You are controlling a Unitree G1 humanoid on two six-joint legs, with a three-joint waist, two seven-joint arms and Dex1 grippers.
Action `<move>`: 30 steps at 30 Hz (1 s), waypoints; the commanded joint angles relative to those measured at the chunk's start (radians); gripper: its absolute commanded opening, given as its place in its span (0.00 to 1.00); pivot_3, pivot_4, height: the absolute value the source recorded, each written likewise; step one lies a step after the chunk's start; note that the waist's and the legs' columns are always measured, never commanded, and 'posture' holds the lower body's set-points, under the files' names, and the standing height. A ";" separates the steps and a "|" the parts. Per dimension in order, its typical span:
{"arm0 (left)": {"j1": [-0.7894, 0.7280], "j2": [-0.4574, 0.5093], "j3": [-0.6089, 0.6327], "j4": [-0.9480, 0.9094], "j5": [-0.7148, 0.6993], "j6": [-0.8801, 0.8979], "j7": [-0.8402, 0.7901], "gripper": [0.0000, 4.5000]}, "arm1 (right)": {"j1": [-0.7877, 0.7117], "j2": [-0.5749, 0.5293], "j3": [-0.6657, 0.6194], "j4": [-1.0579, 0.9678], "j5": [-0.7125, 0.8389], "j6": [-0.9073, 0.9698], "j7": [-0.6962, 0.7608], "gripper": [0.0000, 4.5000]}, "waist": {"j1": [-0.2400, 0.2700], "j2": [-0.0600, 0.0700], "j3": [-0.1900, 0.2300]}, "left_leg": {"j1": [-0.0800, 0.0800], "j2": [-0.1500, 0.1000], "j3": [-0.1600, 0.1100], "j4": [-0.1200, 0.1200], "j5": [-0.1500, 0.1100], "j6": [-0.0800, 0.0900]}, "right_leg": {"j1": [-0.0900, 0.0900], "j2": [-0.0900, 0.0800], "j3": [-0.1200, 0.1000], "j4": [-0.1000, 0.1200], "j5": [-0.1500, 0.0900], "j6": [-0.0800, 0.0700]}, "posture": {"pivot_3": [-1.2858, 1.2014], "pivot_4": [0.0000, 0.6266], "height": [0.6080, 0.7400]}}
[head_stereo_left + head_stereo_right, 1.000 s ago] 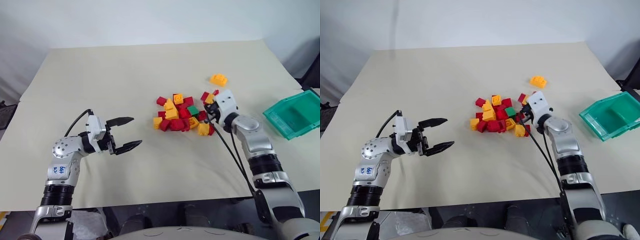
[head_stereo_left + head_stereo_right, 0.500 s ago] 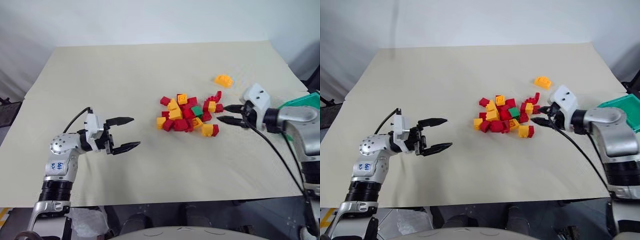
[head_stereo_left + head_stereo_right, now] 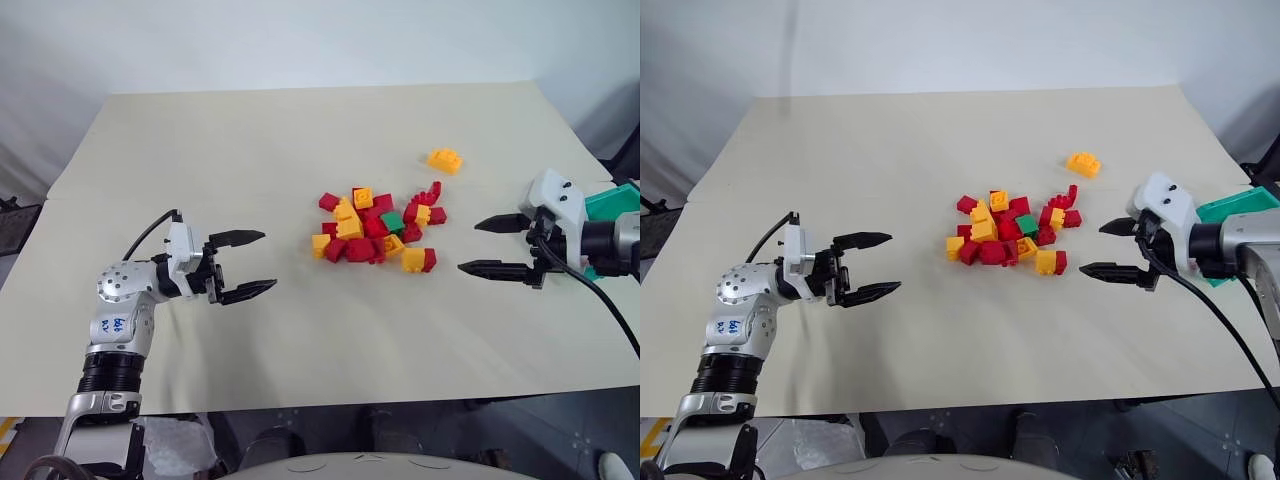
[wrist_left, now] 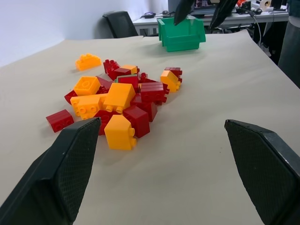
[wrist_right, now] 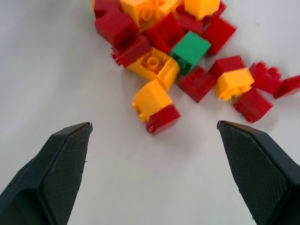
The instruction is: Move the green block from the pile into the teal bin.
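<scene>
- The right gripper (image 3: pixel 491 246) has pulled back from the pile (image 3: pixel 377 227) to the right side of the frame. Its fingers have spread wide and hold nothing.
- The green block (image 3: pixel 392 221) sits in the pile, near the middle of the frame, with red and yellow blocks all around it.
- That grab did not work, so I think it must try again.
- The teal bin (image 3: pixel 612 203) waits at the right edge, behind that arm.
- The left gripper (image 3: pixel 249 265) hangs wide and empty at the lower left.

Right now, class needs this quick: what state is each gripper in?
Left gripper: open, holding nothing.
Right gripper: open, holding nothing, beside the pile.
</scene>
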 commanded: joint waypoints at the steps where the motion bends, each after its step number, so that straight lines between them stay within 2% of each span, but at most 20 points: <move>1: -0.006 0.003 0.016 -0.014 -0.013 -0.017 0.002 1.00 | -0.119 0.041 0.104 0.060 -0.063 -0.007 -0.005 0.99 | -0.002 0.000 0.000 | 0.000 0.000 0.000 0.000 0.000 0.000 | 0.000 0.000 0.000 0.000 0.000 0.000 | 0.52 0.24 1.00; 3: -0.004 0.001 0.015 -0.015 -0.013 -0.019 0.004 1.00 | -0.173 0.069 0.157 0.109 -0.097 -0.039 0.009 0.99 | -0.001 0.000 0.000 | 0.001 0.000 0.000 0.000 0.000 0.000 | 0.000 0.000 0.000 0.001 0.000 0.000 | 0.52 0.24 1.00; 7: 0.020 -0.010 0.015 -0.054 -0.015 -0.020 0.022 1.00 | -0.428 0.253 0.381 0.481 -0.301 -0.256 0.062 0.99 | -0.008 0.000 0.000 | -0.001 -0.001 0.002 0.000 0.000 0.000 | -0.002 0.000 0.001 0.001 0.000 0.000 | 0.52 0.24 1.00; 9: 0.035 -0.013 0.016 -0.073 -0.016 -0.019 0.029 1.00 | -0.507 0.319 0.432 0.646 -0.367 -0.348 0.075 0.99 | -0.021 -0.001 0.000 | -0.001 0.000 0.003 0.000 0.000 0.000 | -0.002 0.000 0.001 0.001 0.000 0.000 | 0.52 0.24 1.00; 13: 0.079 -0.018 0.021 -0.133 -0.023 -0.010 0.054 1.00 | -0.619 0.421 0.467 0.911 -0.449 -0.493 0.078 0.99 | -0.022 -0.001 0.000 | -0.005 0.000 0.000 -0.001 0.000 0.000 | -0.005 0.000 -0.004 0.001 0.000 0.000 | 0.52 0.24 1.00; 18: 0.148 -0.019 0.032 -0.214 -0.030 0.008 0.093 1.00 | -0.706 0.512 0.484 1.148 -0.541 -0.629 0.067 0.99 | -0.029 0.000 0.000 | -0.014 -0.001 0.000 0.000 0.000 0.000 | -0.012 0.000 -0.006 0.001 0.000 0.000 | 0.52 0.24 1.00; 23: 0.190 -0.018 0.039 -0.269 -0.032 0.021 0.132 1.00 | -0.752 0.571 0.454 1.277 -0.581 -0.692 0.022 0.99 | -0.027 0.000 0.000 | -0.014 0.000 0.001 0.001 0.002 -0.002 | -0.012 0.001 -0.007 0.002 0.000 0.000 | 0.52 0.24 1.00; 30: 0.200 -0.013 0.045 -0.280 -0.034 0.027 0.155 1.00 | -0.778 0.603 0.416 1.349 -0.613 -0.705 -0.008 0.99 | -0.030 0.000 0.000 | -0.013 0.001 0.000 0.002 0.002 -0.002 | -0.012 0.001 -0.005 0.004 0.000 0.000 | 0.52 0.24 1.00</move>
